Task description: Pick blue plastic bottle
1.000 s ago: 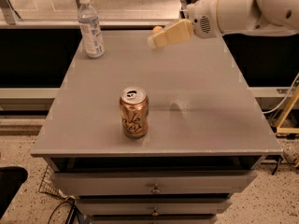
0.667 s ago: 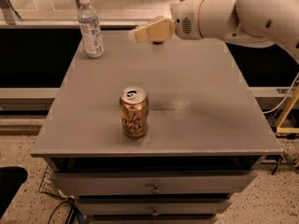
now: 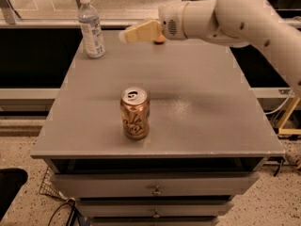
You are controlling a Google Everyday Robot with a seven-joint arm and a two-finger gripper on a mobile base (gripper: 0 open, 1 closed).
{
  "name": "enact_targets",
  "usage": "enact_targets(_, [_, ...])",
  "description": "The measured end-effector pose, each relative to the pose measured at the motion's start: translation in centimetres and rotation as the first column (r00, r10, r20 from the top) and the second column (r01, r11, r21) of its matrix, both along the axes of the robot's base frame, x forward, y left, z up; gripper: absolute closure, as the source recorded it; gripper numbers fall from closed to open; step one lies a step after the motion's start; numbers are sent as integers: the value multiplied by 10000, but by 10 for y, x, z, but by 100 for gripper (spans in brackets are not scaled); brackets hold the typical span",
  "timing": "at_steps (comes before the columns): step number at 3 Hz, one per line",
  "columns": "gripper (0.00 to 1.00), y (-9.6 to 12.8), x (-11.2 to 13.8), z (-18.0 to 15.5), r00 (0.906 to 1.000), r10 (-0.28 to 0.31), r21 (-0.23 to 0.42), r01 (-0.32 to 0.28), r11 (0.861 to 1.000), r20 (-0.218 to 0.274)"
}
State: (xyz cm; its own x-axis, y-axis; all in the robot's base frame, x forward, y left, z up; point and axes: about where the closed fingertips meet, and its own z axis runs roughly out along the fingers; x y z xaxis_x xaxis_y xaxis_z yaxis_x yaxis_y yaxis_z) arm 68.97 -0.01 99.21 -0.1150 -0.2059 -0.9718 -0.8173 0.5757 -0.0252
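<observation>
The blue plastic bottle (image 3: pixel 91 28) stands upright at the far left corner of the grey table (image 3: pixel 197 102). It is clear, with a white cap and a pale label. My gripper (image 3: pixel 126 35) is up in the air over the far part of the table, to the right of the bottle and a short gap away from it. Its tan fingers point left toward the bottle. It holds nothing.
A copper-brown drink can (image 3: pixel 135 113) stands upright near the table's front middle. The table has drawers (image 3: pixel 155 187) below its front edge. A glass wall runs behind the table. A wire basket (image 3: pixel 49 187) and cables lie on the floor at the lower left.
My arm has swung left across the far side of the table, bringing the gripper much closer to the bottle. The bottle and the can have not moved.
</observation>
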Motion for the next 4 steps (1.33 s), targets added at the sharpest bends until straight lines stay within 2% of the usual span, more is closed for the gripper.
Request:
enact_targets(1, [0,39,40,-20,9988,497,224,-498,9985,52])
enact_targets(2, [0,74,65,-32,9974,697,374,-703,9968,155])
enact_targets(4, [0,135,77,-39,9965,754,813,-782,9936,366])
